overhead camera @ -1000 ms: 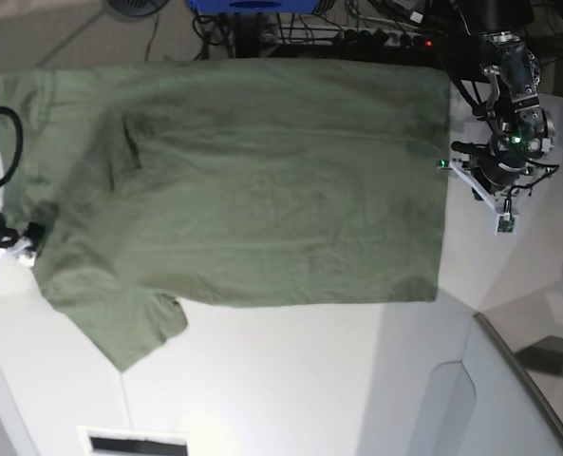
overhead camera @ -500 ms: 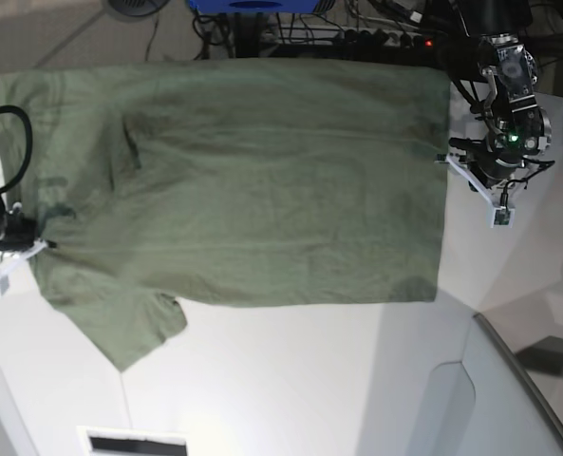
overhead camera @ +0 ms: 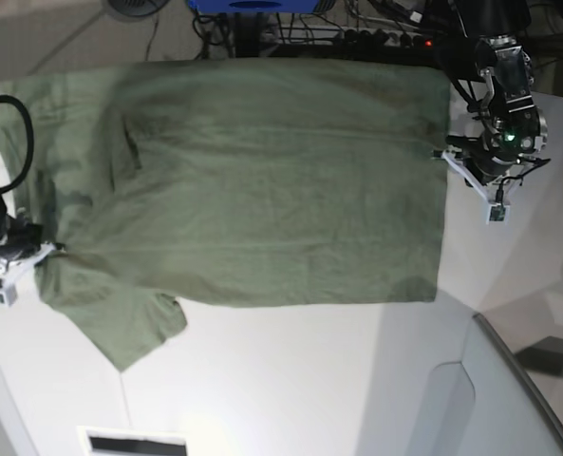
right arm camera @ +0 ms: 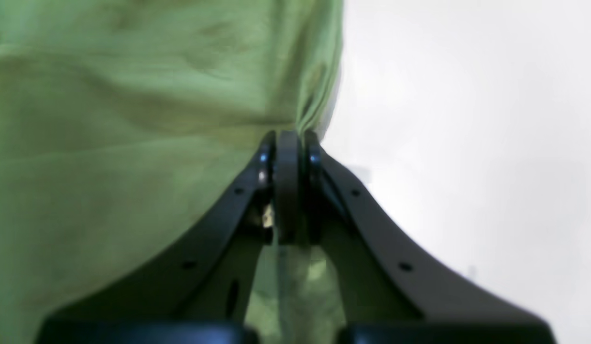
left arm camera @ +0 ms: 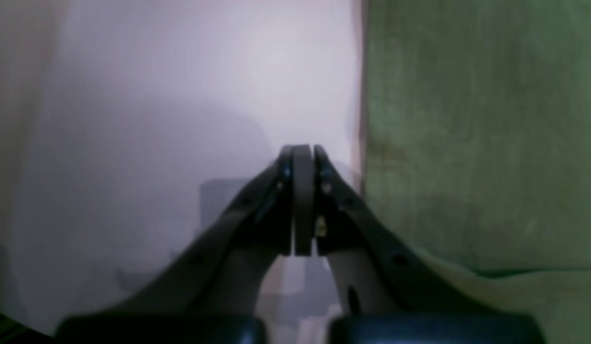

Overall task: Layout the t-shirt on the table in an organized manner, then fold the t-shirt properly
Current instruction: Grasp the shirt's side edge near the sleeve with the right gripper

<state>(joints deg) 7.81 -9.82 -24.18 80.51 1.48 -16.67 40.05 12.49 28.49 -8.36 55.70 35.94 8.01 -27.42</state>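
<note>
The olive-green t-shirt (overhead camera: 253, 180) lies spread flat on the white table (overhead camera: 290, 380), hem to the right, collar end to the left, one sleeve (overhead camera: 129, 328) pointing toward the front. My right gripper (overhead camera: 25, 258) is at the shirt's left edge. In the right wrist view it (right arm camera: 288, 138) is shut, with the t-shirt (right arm camera: 109, 119) bunched at its tips. My left gripper (overhead camera: 480, 185) hovers just off the hem. In the left wrist view it (left arm camera: 302, 148) is shut on nothing over bare table (left arm camera: 157, 95), the t-shirt's hem edge (left arm camera: 365, 119) close beside it.
Cables and a blue unit (overhead camera: 253, 8) sit behind the table's far edge. A black cable loop (overhead camera: 15, 142) hangs by the right arm. A grey panel (overhead camera: 518, 380) borders the table at the front right, and a white card (overhead camera: 134, 442) lies at the front edge.
My right gripper has gone from open to shut on the shirt's left edge and shifted slightly forward. The left arm has edged a little toward the back.
</note>
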